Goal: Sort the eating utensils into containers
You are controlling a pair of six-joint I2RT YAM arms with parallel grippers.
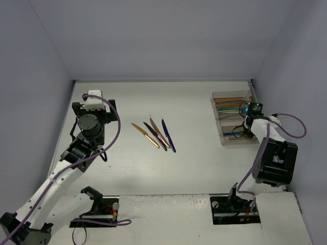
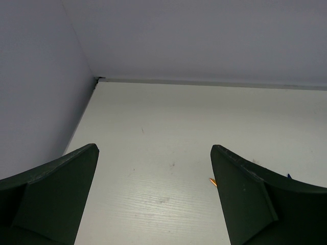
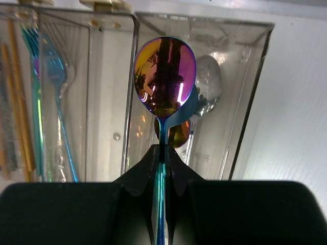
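The right jaws are clamped on the handle of an iridescent blue-purple metal spoon (image 3: 164,76), its bowl pointing away from the wrist. The spoon hangs over the end compartment of the row of clear plastic rectangular trays (image 3: 254,97) at the right side of the white table (image 1: 204,168). In that compartment lie a silver spoon (image 3: 208,84) and a gold spoon (image 3: 179,133). The next compartment is empty; the one beyond it holds a teal fork (image 3: 51,69).

Four slim utensils, apparently knives, lie fanned side by side mid-table, well apart from the trays: gold (image 1: 145,136), black (image 1: 155,136), copper (image 1: 159,132) and blue (image 1: 168,136).

The left jaws stand wide apart above the table's left side.
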